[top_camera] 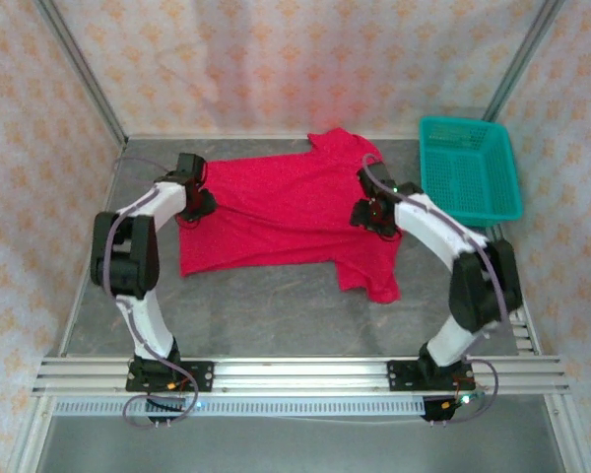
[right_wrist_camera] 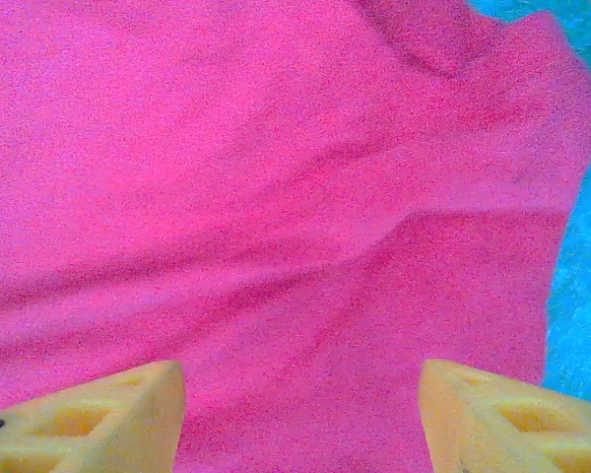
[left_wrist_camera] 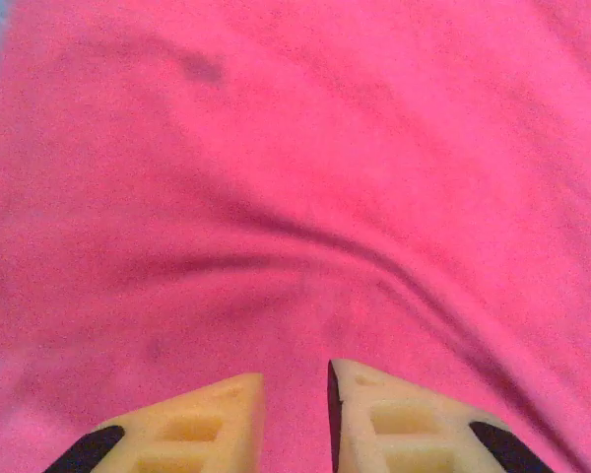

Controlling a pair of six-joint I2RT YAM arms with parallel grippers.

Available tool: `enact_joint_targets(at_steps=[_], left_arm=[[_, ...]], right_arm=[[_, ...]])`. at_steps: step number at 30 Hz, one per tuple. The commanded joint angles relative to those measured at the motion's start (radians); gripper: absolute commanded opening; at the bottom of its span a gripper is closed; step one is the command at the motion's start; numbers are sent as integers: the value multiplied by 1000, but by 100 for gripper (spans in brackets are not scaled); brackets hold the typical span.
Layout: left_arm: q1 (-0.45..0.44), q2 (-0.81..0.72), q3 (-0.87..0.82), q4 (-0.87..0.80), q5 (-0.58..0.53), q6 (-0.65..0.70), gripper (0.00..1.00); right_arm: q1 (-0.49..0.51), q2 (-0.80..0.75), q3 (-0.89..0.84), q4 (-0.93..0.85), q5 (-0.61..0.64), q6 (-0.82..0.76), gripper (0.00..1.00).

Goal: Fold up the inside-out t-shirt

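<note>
Grey tabletop [top_camera: 276, 305] is carrying one bright red cloth t-shirt [top_camera: 286, 212], lying spread flat mid-table, and one teal plastic basket [top_camera: 460, 121] at the far right. Two grippers are working over the shirt: left gripper [left_wrist_camera: 295, 379] showing jaws barely parted, right gripper [right_wrist_camera: 300, 379] partly open.

Red t-shirt [top_camera: 295, 212] — spread flat, rumpled, mid-table.

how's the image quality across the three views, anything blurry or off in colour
Top external view: evenly lit, no glare, mildly soft, the red t-shirt easy to read; left wrist view: very close and blurred, creases just dark smears, the left pincer crisper; right wrist view: grainy, cloth pushed towards magenta, a bright cyan patch at the right edge too blurred to identify.
</note>
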Motion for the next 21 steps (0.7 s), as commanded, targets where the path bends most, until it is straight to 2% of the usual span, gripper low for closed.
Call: enact_joint_targets(at_steps=[1,3,8,21], left_arm=[[-27,-185,-67,-69,-113,21,37],[-34,-255,-122,-71,-103,11,43],[-34,-341,-236,-40,-31,-27,43],[-45,-368,-284,-29,-12,-39,43]], right_arm=[[84,-92,-131,-7,-55,14,65],[118,-120,-211,65,-98,44,65],[180,-81,-266,134,-111,74,65],[267,-11,-283,184,-110,120,65]])
